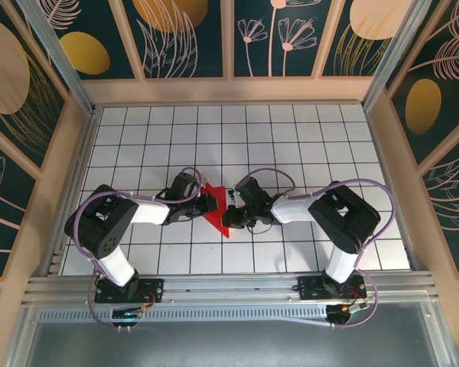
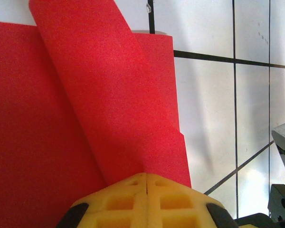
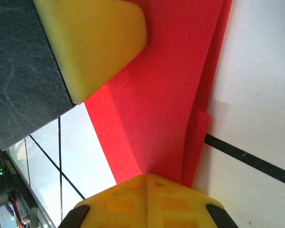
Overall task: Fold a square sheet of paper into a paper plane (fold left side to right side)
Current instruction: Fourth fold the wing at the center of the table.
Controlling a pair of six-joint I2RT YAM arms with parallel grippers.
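Left gripper (image 2: 146, 176) and right gripper (image 3: 146, 178) each pinched the paper (image 2: 47, 142), jaws pressed tight; opposing pulls could have torn it.

My fingertips (image 2: 118, 203) were yellow, the paper (image 2: 47, 118) plain bright red, the table (image 1: 306, 130) white with thin dark, perhaps black, grid lines

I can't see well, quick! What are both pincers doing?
Left pincer: closed, pinching the red paper.
Right pincer: closed, pinching the red paper too.
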